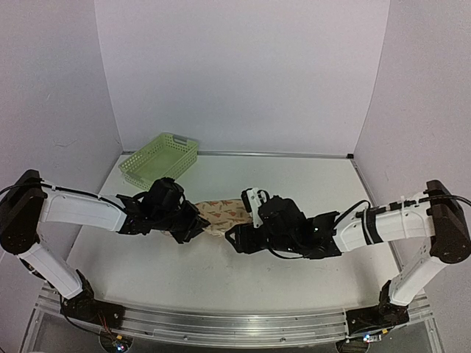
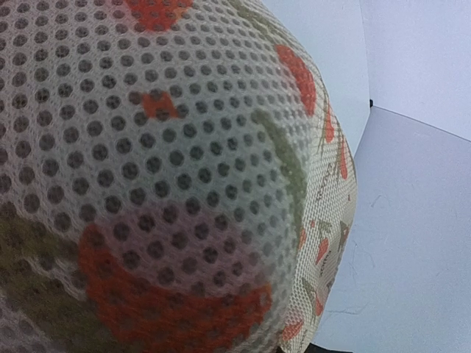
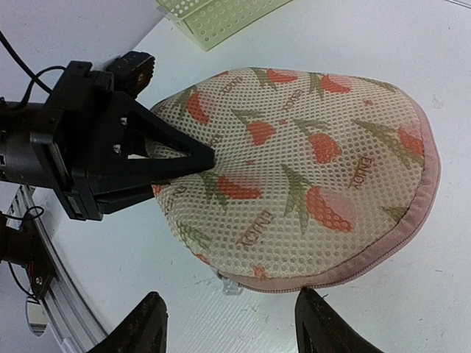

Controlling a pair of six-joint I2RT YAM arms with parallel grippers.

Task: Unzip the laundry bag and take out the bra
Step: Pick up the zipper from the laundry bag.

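The laundry bag (image 1: 224, 212) is held up over mid-table, a beige mesh case with orange-red and green motifs and a pink zipped edge (image 3: 353, 268). My left gripper (image 1: 196, 223) is shut on the bag's left end; in the right wrist view its black fingertips (image 3: 199, 157) meet in a point on the fabric. The bag's mesh (image 2: 169, 169) fills the left wrist view and hides those fingers. My right gripper (image 3: 232, 327) stands open just short of the bag's near edge, holding nothing. A small pale zip pull (image 3: 232, 287) sits just ahead of its fingers (image 3: 324, 323). The bra is hidden.
A light green lattice basket (image 1: 160, 160) stands at the back left, its corner also in the right wrist view (image 3: 221, 18). White walls close the back and sides. The metal rail with the arm bases (image 1: 221, 323) runs along the near edge.
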